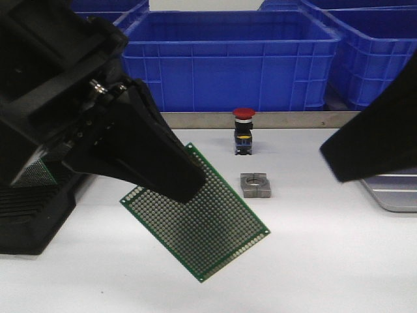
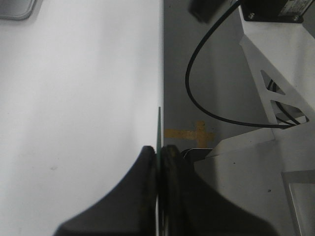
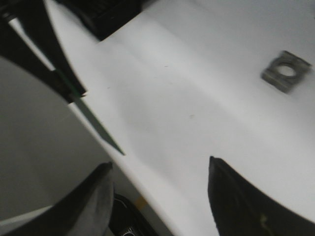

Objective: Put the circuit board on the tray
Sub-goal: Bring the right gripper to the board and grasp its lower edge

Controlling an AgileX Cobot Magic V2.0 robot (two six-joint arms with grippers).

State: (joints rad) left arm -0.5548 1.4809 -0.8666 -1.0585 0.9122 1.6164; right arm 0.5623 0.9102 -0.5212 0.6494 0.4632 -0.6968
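My left gripper is shut on a green perforated circuit board and holds it tilted above the white table, near the front left. In the left wrist view the board shows edge-on, pinched between the two black fingers. The silver-grey tray lies at the right edge of the table, partly behind my right arm; its corner also shows in the left wrist view. My right gripper is open and empty above the table; the board's edge shows in the right wrist view.
A black slotted rack stands at the front left. A small grey metal block and a red-capped push button sit mid-table. Blue plastic bins line the back.
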